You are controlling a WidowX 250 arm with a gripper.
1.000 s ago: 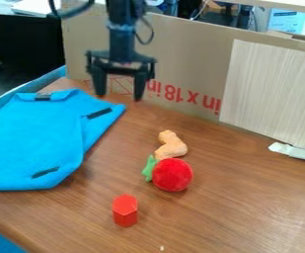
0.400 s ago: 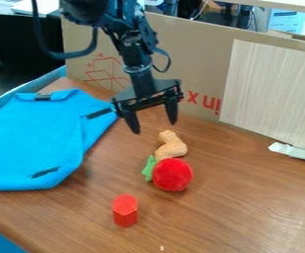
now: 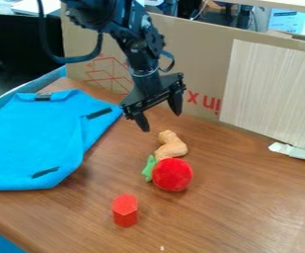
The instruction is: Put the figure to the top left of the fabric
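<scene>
Orange curved figure (image 3: 171, 148), which I judge to be the thing meant, lies on the brown wooden table (image 3: 240, 202), right of the fabric and just behind the red ball. Going from the left, the blue fabric (image 3: 32, 143) lies spread out; its top left is the goal, so the lift should be high enough to not drag its folds. Next, the black two-finger gripper (image 3: 161, 122) hangs tilted above the figure, fingers apart, nothing between them. For a good grasp, I would level it, centre it on the bend, turn the fingers across the thicker part, and close gently. The green piece (image 3: 148, 168) and the round red plush ball (image 3: 172, 174) sit very near the figure's lower end; whether they touch it, I cannot tell. Therefore it is safer to grip toward the upper end.
</scene>
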